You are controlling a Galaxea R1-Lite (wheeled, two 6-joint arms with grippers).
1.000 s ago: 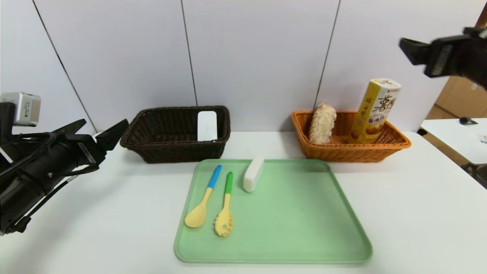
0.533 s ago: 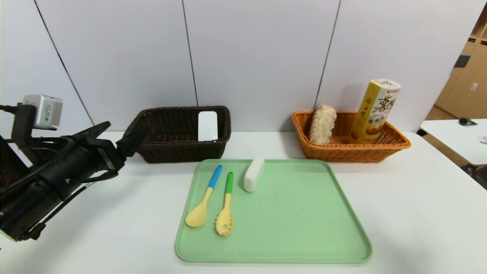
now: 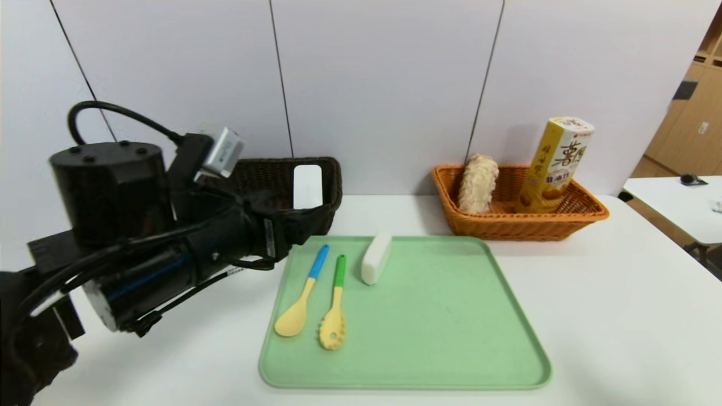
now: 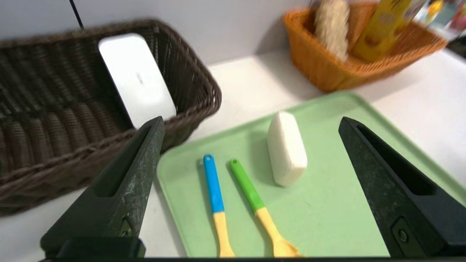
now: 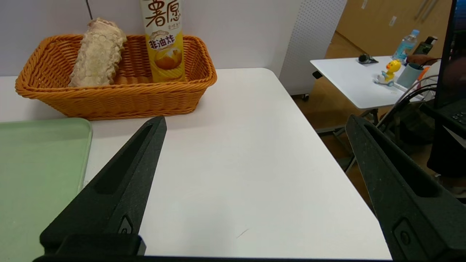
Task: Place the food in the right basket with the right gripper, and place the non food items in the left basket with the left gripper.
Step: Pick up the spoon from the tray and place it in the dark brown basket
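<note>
The dark wicker basket (image 3: 265, 194) on the left already holds a flat white case (image 3: 307, 186), and the left gripper (image 4: 251, 125), jaws wide apart and empty, hovers near the green tray's (image 3: 451, 316) left edge. Three non-food items remain there: a blue-handled spoon (image 3: 304, 299), a green-handled pasta fork (image 3: 335, 304) and a white block (image 3: 376, 259). The orange basket (image 3: 519, 223) holds a bread roll (image 3: 478, 183) and a yellow chip box (image 3: 555, 163), so the food looks sorted; the right gripper (image 5: 255, 125) idles open beside the table.

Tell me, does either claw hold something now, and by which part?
Nothing is held. The left claw hangs open above the tray, near the soap and spoons. The right claw is open too, over the bare table.
</note>
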